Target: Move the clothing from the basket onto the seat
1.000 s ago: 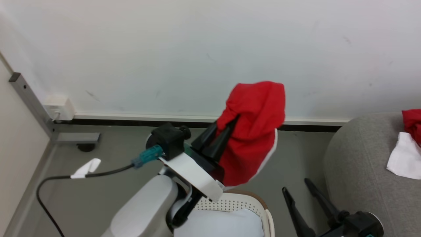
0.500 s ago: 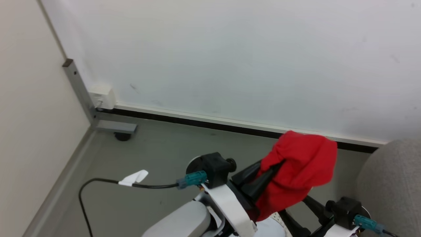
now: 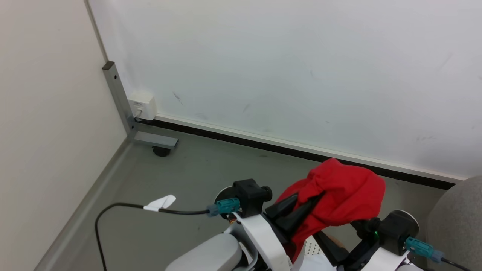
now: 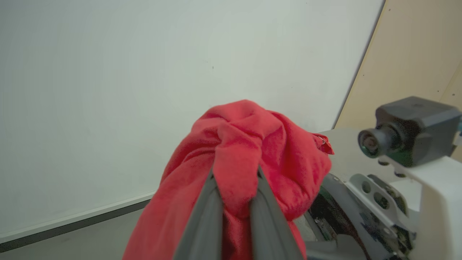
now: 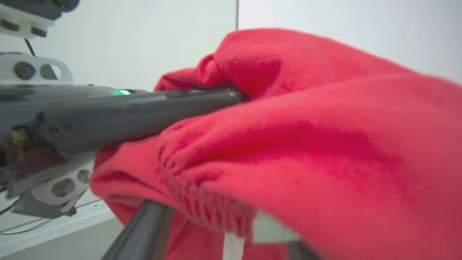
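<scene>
The left gripper point(image 3: 310, 195) pinches the clothing point(image 3: 346, 192); the right gripper point(image 3: 342, 233) gapes empty beneath. Folds could snag it swinging toward the seat point(image 3: 455, 226), four o'clock.

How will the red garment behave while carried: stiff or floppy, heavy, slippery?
Probably floppy: the red garment bunches and droops around the left pincer. Likely light, since one narrow pinch holds it aloft. Its fuzzy weave suggests little slipping.

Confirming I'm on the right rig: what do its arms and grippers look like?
The left gripper and right gripper each have two tapered dark fingers on white brackets, with black wrist cameras and teal connectors. The left's black cable carries a white tag.
</scene>
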You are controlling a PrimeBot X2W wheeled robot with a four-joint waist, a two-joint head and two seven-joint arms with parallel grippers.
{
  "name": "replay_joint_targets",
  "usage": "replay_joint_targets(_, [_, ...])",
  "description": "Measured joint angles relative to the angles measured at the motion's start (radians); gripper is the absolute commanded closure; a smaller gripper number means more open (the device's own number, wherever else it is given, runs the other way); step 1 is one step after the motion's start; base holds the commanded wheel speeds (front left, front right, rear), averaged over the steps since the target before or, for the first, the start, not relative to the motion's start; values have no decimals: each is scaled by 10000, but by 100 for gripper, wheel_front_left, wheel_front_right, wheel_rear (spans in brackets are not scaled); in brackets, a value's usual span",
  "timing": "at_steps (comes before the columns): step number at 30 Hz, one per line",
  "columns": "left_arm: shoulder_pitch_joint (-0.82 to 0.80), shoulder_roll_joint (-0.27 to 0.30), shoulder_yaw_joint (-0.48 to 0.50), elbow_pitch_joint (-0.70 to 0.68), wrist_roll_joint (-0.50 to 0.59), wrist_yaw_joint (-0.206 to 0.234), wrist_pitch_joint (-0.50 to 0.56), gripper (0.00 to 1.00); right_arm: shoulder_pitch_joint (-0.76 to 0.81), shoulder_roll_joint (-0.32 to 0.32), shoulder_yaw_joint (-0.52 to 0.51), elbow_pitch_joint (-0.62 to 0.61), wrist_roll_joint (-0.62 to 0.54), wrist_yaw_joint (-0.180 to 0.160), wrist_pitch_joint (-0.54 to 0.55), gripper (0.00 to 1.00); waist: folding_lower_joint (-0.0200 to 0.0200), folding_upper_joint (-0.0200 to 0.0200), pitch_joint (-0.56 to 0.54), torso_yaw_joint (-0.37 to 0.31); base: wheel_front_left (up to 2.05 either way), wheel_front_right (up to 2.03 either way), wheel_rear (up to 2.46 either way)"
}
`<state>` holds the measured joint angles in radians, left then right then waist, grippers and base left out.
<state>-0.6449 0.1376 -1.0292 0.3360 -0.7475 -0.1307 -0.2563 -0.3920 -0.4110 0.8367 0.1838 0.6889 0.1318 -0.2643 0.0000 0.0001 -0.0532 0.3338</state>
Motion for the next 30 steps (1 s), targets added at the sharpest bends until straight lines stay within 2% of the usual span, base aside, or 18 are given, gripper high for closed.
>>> replay_joint_targets(1, [-36,2,8,63,-13,0,-2,100,87,35,-69,-58,-104,0,0,7,0,0,5,5,0,0,0])
replay_joint_targets(3, [-65,10,25,171,-33,0,-8,100,271,105,-242,-161,-247,0,2,100,0,0,15,-7,0,0,0])
replay_joint_targets(20, [-76,73,535,466,-15,-6,-67,100,910,366,-926,-654,-742,0,2,100,0,0,67,-491,0,0,0])
replay_joint_targets(21, [-54,73,575,466,-2,-6,-67,88,934,376,-955,-683,-752,0,2,100,0,0,82,-526,0,0,0])
replay_joint_targets(22, [-35,71,621,468,31,-8,-67,68,961,382,-991,-698,-792,0,2,100,0,0,100,-558,0,0,0])
replay_joint_targets(23, [-19,69,667,477,59,-8,-67,54,986,389,-1022,-700,-796,0,2,100,0,0,119,-592,0,0,0])
replay_joint_targets(24, [12,61,773,493,65,-6,-69,0,1014,397,-1057,-708,-802,0,2,100,0,0,134,-629,0,0,0])
replay_joint_targets(30, [136,71,1039,430,343,0,-77,0,1085,462,-1593,-823,-978,0,2,100,0,0,223,-992,0,0,0])
